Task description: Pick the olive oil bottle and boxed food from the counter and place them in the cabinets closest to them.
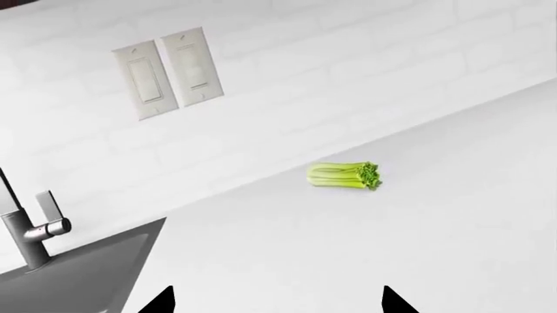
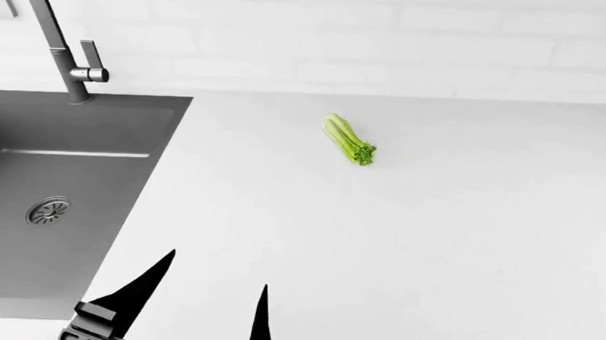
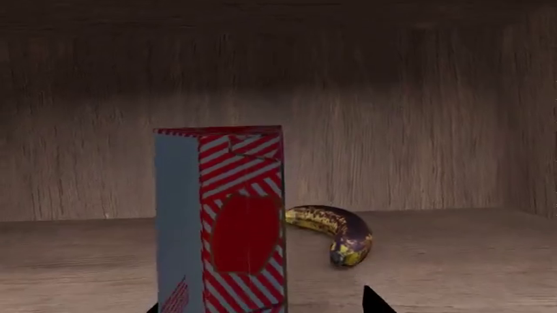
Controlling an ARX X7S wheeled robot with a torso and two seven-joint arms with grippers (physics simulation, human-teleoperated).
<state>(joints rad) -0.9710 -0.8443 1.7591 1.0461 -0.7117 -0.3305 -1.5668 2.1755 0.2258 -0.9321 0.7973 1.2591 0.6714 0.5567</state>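
Observation:
The boxed food (image 3: pixel 222 222), a red and white striped carton with a grey side, stands upright on a wooden cabinet shelf (image 3: pixel 452 261). My right gripper (image 3: pixel 265 303) is open around its lower part. One fingertip is right beside the carton's grey side and the other stands clear of its striped face. My left gripper (image 2: pixel 202 302) is open and empty low over the white counter (image 2: pixel 432 242), beside the sink; it also shows in the left wrist view (image 1: pixel 278 301). The olive oil bottle is out of view. The right gripper is not in the head view.
A spotted banana (image 3: pixel 335 235) lies on the shelf just behind the carton. A celery bunch (image 2: pixel 349 139) lies on the counter. A grey sink (image 2: pixel 70 200) with a faucet (image 2: pixel 65 48) is at the left. Wall switches (image 1: pixel 167 72) sit on the backsplash.

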